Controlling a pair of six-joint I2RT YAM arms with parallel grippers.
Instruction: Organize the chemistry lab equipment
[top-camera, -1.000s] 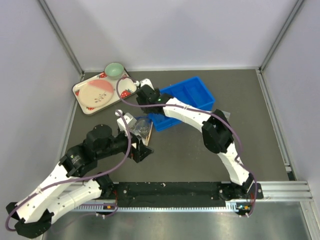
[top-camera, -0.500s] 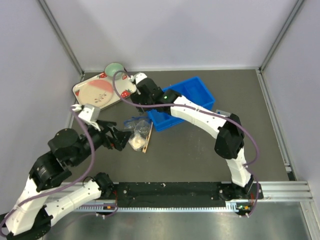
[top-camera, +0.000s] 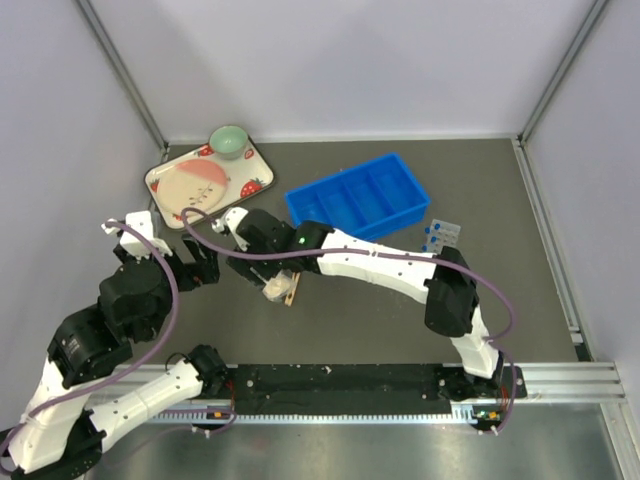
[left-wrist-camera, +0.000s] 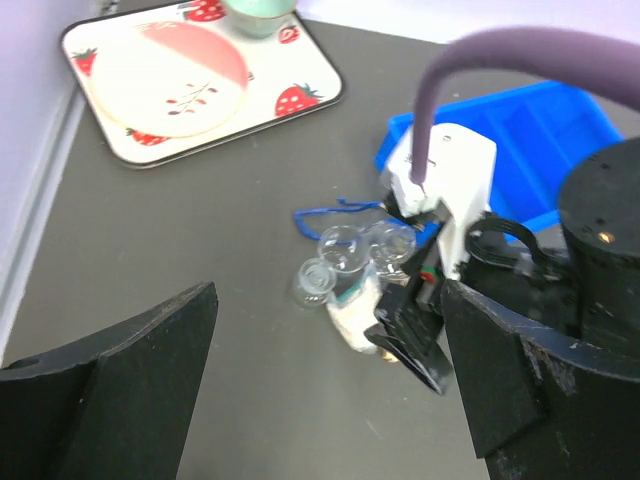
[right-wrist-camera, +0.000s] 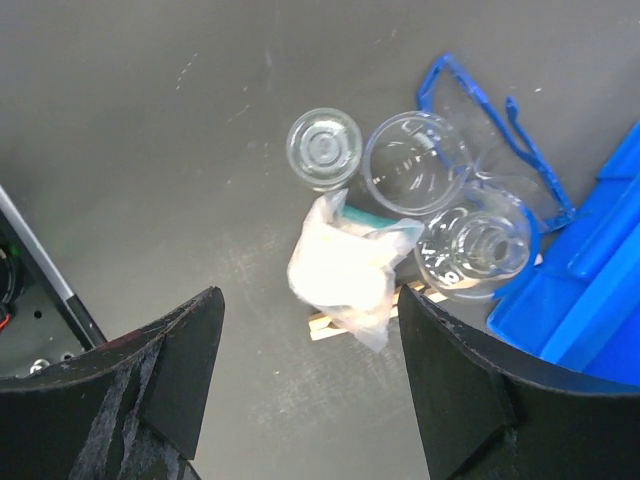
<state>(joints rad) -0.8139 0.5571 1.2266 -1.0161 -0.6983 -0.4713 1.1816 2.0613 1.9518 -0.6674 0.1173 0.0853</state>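
While the right tool (right-wrist-camera: 310, 315) gapes wide and empty, flasks (right-wrist-camera: 415, 160) and perhaps a wad (right-wrist-camera: 340, 265) lie beneath it

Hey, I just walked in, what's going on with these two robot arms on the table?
The robot is sorting lab gear. The right gripper hangs open over a cluster of three small glass flasks, a whitish wad and a wooden stick, next to the blue bin, holding nothing. The left gripper is open and empty too, off to the left of that cluster. The blue-capped tubes lie apart on the right.
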